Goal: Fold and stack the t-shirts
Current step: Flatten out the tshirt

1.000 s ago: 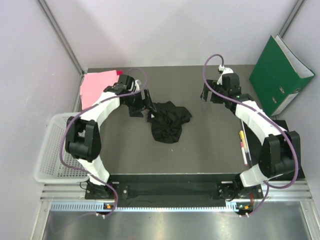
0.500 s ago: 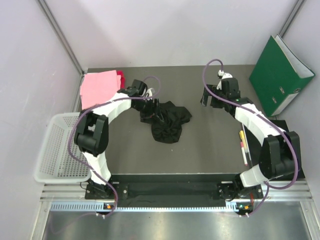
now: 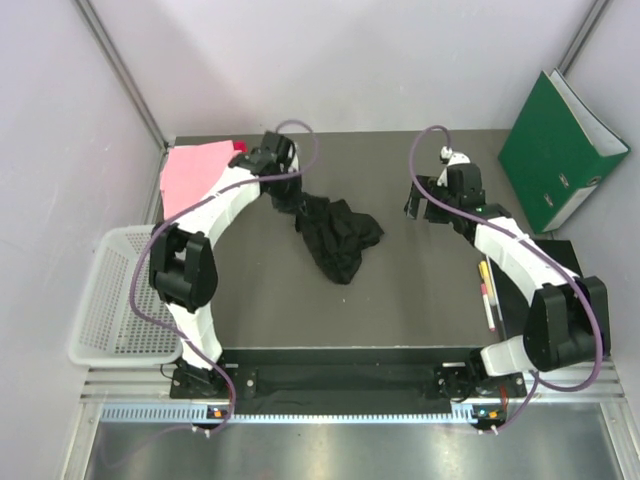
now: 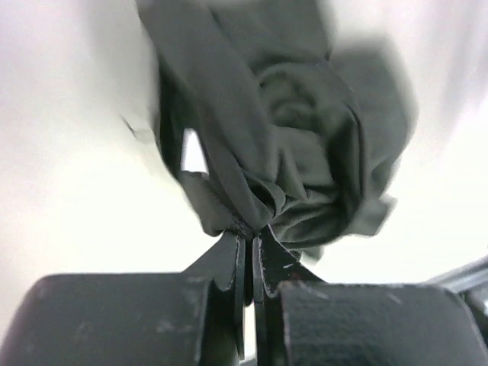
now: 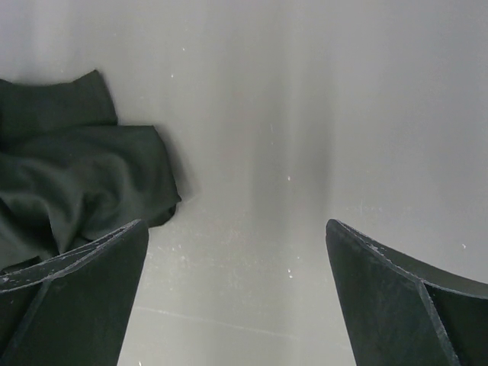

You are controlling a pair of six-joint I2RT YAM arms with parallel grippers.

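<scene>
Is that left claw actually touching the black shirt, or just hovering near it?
Touching. The left wrist view shows the left gripper pinched shut on a fold of the black shirt, with cloth bunched between its fingertips.

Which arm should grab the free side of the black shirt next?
Right. The right gripper is open and empty, with the black shirt close by; the left gripper is shut on the shirt's other end.
</scene>
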